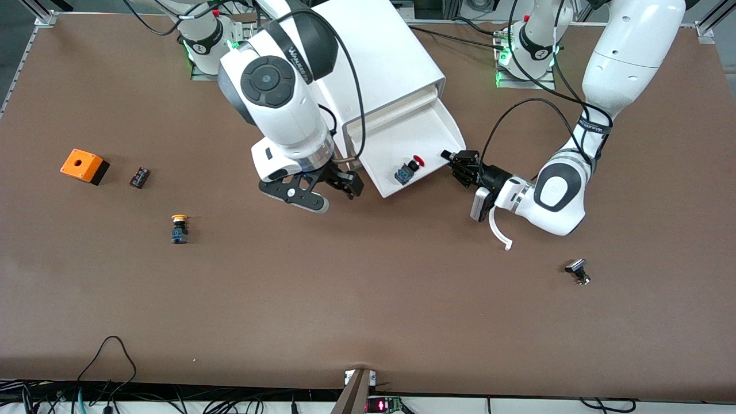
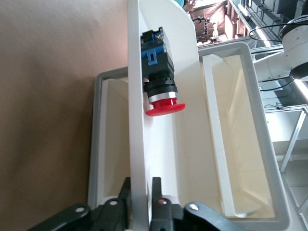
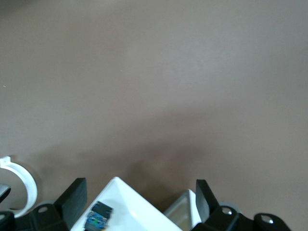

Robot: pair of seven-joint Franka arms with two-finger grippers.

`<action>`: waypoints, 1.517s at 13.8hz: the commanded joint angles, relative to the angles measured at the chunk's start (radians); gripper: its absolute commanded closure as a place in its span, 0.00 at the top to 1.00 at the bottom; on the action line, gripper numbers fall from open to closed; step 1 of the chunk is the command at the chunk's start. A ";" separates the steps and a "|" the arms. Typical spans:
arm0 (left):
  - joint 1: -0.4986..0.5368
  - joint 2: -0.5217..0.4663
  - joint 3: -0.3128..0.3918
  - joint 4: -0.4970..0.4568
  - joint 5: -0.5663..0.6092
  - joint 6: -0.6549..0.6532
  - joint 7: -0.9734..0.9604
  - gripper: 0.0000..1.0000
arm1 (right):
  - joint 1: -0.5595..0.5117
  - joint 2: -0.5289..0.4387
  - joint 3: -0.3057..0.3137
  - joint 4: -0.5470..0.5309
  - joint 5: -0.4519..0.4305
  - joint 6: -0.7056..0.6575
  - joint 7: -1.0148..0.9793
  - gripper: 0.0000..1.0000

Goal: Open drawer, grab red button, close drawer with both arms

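My two arms are glossy white shells with rounded joints, each capped by a dark grey disc and banded in black with small white lettering. Black cables loop along both forearms. My bases glow green at the bench's top edge. My left gripper and right gripper are black, with silver screws showing at the knuckles.

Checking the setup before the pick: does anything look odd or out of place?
Nothing looks damaged or spilled. The drawer is pulled out, the red button lying on its side inside. The left gripper is opening around the drawer's edge; the right gripper hangs open at its corner.
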 commanded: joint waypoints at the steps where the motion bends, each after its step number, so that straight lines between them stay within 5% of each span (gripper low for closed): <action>1: 0.012 0.020 0.000 0.071 0.020 -0.036 0.037 1.00 | 0.051 0.065 -0.015 0.084 -0.022 0.021 0.100 1.00; 4: 0.038 0.009 0.012 0.132 0.088 -0.143 -0.084 1.00 | 0.108 0.122 -0.015 0.130 -0.064 0.051 0.258 1.00; 8: 0.037 0.008 0.008 0.365 0.244 -0.272 -0.426 1.00 | 0.164 0.163 -0.015 0.130 -0.064 0.120 0.425 1.00; 14: 0.049 -0.011 0.012 0.545 0.420 -0.309 -0.603 1.00 | 0.264 0.239 -0.061 0.132 -0.064 0.170 0.563 1.00; 21: -0.014 -0.032 0.003 0.717 0.786 -0.328 -0.744 1.00 | 0.304 0.262 -0.062 0.129 -0.066 0.133 0.588 1.00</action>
